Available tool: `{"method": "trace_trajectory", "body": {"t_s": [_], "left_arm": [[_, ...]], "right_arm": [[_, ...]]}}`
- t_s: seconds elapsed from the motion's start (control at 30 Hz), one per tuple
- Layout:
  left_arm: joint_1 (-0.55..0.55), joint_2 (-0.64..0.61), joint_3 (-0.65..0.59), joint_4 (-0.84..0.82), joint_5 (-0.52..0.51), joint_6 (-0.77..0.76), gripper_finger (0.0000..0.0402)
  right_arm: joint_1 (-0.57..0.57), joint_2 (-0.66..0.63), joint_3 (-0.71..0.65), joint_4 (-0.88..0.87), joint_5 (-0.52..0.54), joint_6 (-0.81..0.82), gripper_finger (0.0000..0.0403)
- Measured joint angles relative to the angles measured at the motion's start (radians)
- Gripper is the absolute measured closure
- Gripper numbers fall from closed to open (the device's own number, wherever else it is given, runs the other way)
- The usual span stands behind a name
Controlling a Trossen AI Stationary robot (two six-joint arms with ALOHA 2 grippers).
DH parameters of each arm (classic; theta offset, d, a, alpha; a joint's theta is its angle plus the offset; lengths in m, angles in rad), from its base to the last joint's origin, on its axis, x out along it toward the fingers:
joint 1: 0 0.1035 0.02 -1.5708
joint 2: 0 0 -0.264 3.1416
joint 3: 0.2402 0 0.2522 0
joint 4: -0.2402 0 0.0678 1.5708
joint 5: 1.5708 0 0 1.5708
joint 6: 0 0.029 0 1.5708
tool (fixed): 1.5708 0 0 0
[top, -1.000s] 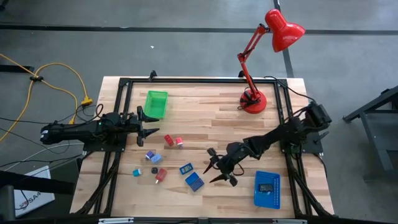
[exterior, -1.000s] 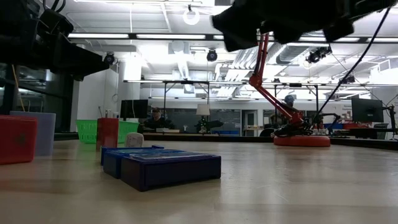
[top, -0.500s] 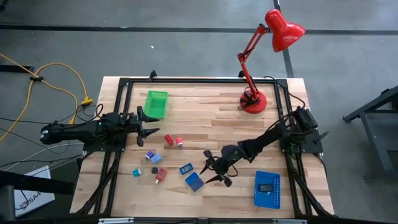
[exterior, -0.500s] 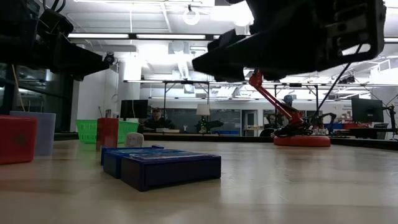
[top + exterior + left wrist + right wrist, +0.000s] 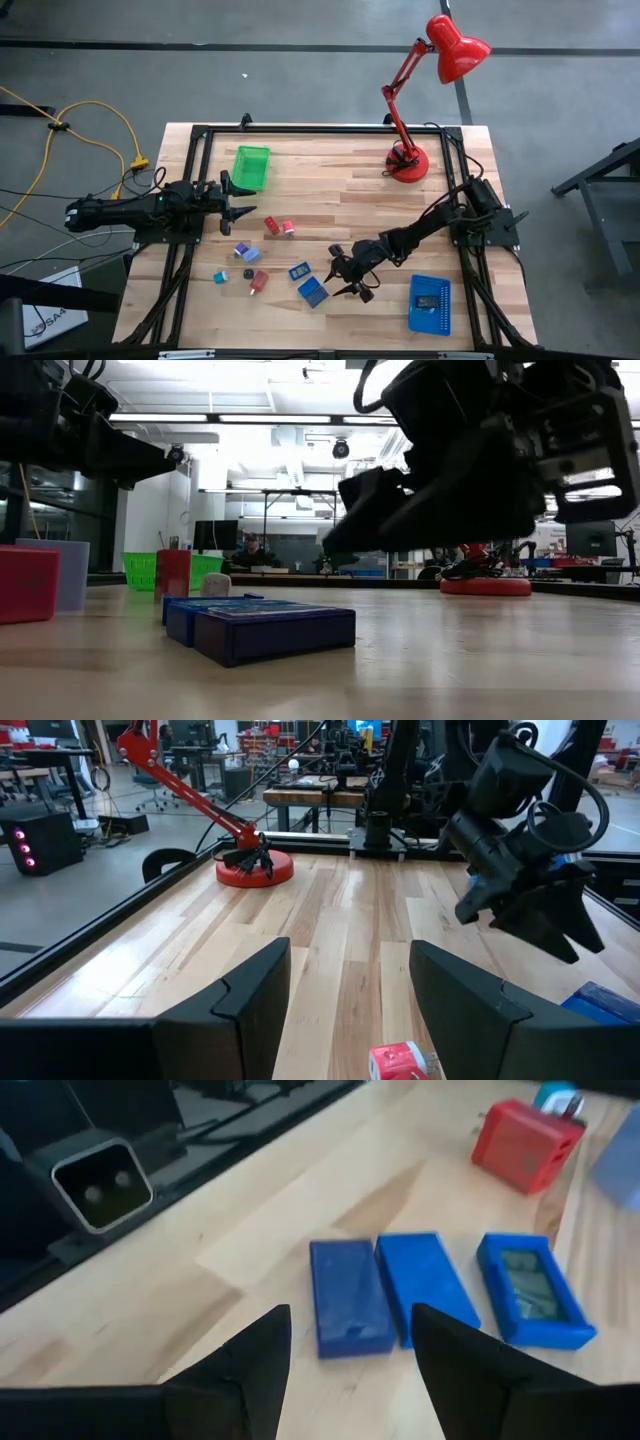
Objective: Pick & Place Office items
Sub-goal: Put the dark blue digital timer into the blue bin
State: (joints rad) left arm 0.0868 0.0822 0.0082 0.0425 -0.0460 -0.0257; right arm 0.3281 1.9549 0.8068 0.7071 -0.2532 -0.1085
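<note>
Our right gripper (image 5: 340, 279) is hanging low over the table (image 5: 340, 200) with its fingers spread apart, holding nothing. Just in front of it, two blue blocks (image 5: 385, 1292) are lying side by side. Past them, a small blue box (image 5: 533, 1290) and a red block (image 5: 524, 1146) are sitting. Far across, our left gripper (image 5: 243, 206) is waiting, open too, near the green tray (image 5: 251, 166).

The red lamp (image 5: 485, 582) stands mostly hidden behind the right pincer (image 5: 350, 530).
</note>
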Motion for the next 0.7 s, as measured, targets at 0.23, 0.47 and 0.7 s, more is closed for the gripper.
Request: {"method": "trace_trajectory", "body": {"t_s": [0.23, 0.47, 0.7], "left_arm": [[0.0, 0.0, 0.0, 0.0, 0.0, 0.0, 0.0202], [0.0, 0.0, 0.0, 0.0, 0.0, 0.0, 0.0202], [0.0, 0.0, 0.0, 0.0, 0.0, 0.0, 0.0202]], "right_arm": [[0.014, 0.0, 0.0, -0.045, 0.052, -0.017, 0.0209], [0.015, 0.0, 0.0, -0.05, 0.091, -0.019, 0.0209], [0.027, 0.026, 0.001, -0.029, 0.099, -0.019, 0.0209]]}}
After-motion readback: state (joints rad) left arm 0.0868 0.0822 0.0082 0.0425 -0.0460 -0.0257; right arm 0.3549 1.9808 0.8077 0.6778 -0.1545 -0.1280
